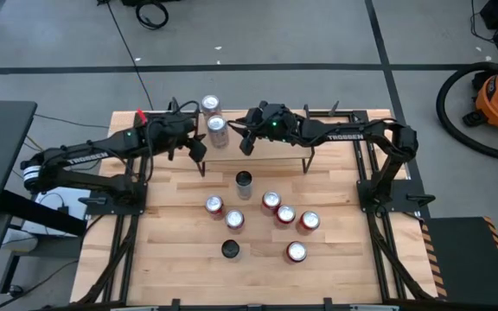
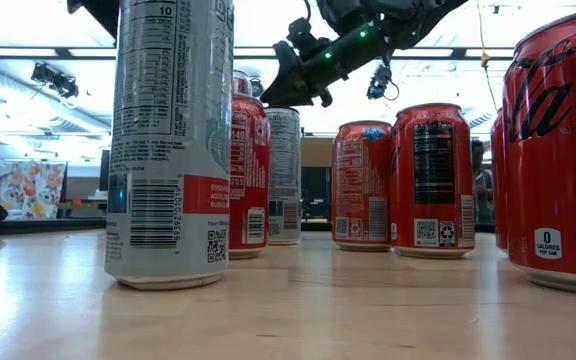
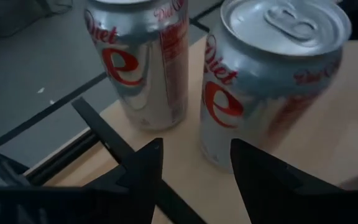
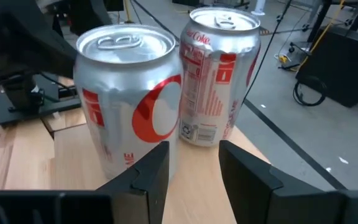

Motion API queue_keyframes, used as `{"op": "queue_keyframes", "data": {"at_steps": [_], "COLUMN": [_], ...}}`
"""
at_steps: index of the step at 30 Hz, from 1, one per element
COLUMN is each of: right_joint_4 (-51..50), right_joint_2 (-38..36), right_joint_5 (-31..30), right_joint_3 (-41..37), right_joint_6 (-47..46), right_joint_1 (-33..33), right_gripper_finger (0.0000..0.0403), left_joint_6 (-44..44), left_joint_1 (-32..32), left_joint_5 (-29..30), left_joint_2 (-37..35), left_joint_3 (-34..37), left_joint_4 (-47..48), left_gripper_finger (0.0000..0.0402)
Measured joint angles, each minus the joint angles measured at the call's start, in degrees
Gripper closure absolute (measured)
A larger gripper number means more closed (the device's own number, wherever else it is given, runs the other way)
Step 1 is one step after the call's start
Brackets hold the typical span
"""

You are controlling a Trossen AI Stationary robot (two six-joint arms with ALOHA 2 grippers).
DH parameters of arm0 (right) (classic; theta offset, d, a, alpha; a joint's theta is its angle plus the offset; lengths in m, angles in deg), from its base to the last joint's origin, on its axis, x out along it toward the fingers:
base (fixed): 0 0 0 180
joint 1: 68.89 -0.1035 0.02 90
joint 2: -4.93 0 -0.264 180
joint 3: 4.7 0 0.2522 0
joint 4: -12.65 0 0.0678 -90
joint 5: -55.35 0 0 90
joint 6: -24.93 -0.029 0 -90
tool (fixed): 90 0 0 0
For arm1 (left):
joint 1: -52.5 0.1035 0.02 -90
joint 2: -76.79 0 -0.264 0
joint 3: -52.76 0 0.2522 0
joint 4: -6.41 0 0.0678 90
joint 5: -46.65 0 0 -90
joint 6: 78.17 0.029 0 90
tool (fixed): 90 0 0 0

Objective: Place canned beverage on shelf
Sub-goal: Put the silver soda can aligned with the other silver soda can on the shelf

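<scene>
Grey taped floor surrounds the pale butcher-block desk (image 1: pixel 180 259), and along its far edge stands the shelf (image 1: pixel 335 142), a low light-wood board on thin black legs. Two silver Diet Coke cans already stand upright near the shelf's left end: the far silver can (image 1: pixel 210 106) by the back edge and the near silver can (image 1: pixel 218 131) just in front of it, close together but apart, probably packed tight to leave room for more. The left gripper (image 1: pixel 199 149) hovers just beside them from the left, jaws parted and empty in its wrist view. The right gripper (image 1: pixel 247 138) faces the same pair from the right, its jaws also apart, with the near can before them but, as far as I can tell, not clamped. Waiting on the desk below are several red cola cans (image 1: pixel 271 203), a tall slim silver can (image 1: pixel 244 184) and a dark-topped can (image 1: pixel 230 250), likely next to go up.
</scene>
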Motion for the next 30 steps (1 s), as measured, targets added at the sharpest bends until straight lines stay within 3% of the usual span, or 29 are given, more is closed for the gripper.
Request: {"op": "queue_keyframes", "data": {"at_steps": [5, 13, 19, 30], "right_joint_4": [0.82, -6.77, -10.73, -9.96], "right_joint_2": [0.73, 3.45, 3.59, 3.65], "right_joint_5": [0.95, 0.28, 0.02, 3.51], "right_joint_3": [0.02, 5.57, 8.58, 8.55], "right_joint_6": [-0.41, 0.36, -0.35, -1.87], "right_joint_1": [0.84, 0.91, 1.08, 0.8], "right_gripper_finger": [0.0254, 0.0261, 0.0265, 0.0265], "left_joint_6": [-1.03, 0.49, 0.54, 1.35], "left_joint_1": [0.03, 0.99, 2.77, 3.22], "left_joint_5": [4.35, 4.66, 0.16, -0.45], "left_joint_2": [-0.02, -0.03, -0.1, -0.02], "left_joint_3": [1.03, 1.01, 1.01, 0.97], "left_joint_4": [-1.04, -1.51, -2.84, -5.02], "left_gripper_finger": [0.0203, 0.0203, 0.0203, 0.0203]}}
